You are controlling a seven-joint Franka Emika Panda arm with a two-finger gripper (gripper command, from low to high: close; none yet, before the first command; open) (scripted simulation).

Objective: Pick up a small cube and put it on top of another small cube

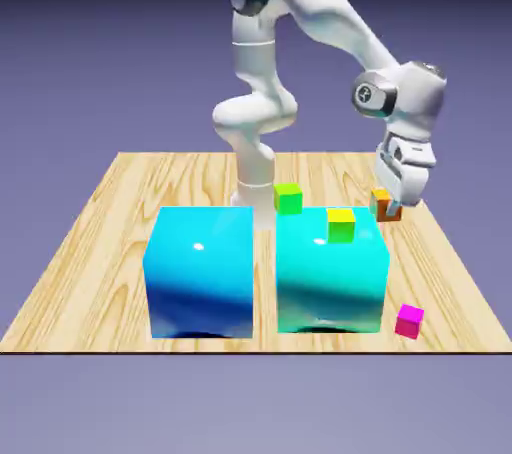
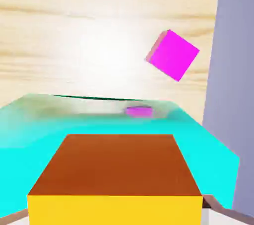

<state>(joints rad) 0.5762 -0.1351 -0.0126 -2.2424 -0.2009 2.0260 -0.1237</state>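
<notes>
While the table (image 1: 90, 272) carries several blocks, only one of them is in the gripper, and going across the exterior view from its left shows how matters stand. First comes a big cyan block (image 1: 200, 272), with nothing on it. Just beside it, with a narrow gap between, stands a second cyan block (image 1: 330, 287); a green cube (image 1: 288, 198) sits behind the gap, and a yellow cube (image 1: 341, 225) appears on or just behind the second block's top far edge; I cannot tell which. Further right, the gripper (image 1: 388, 208) hangs at the end of the arm with the orange cube (image 1: 381, 203) between its fingers, above the table and near the second block's far right corner. At the lower right a magenta cube (image 1: 409, 321) rests on the wood, well apart from the gripper.

The hand view agrees: the orange cube (image 2: 116, 179) fills the bottom of the picture, large and close, so the jaws appear clamped on it, though the tips are mostly hidden. Beyond it lie a cyan top (image 2: 59, 120) and the magenta cube (image 2: 172, 54).

So the pick looks done and the lift is made. What is left, in my judgement, is carrying the cube over another small cube, setting it down squarely and letting go. Which cube will serve as base the pictures do not say.
</notes>
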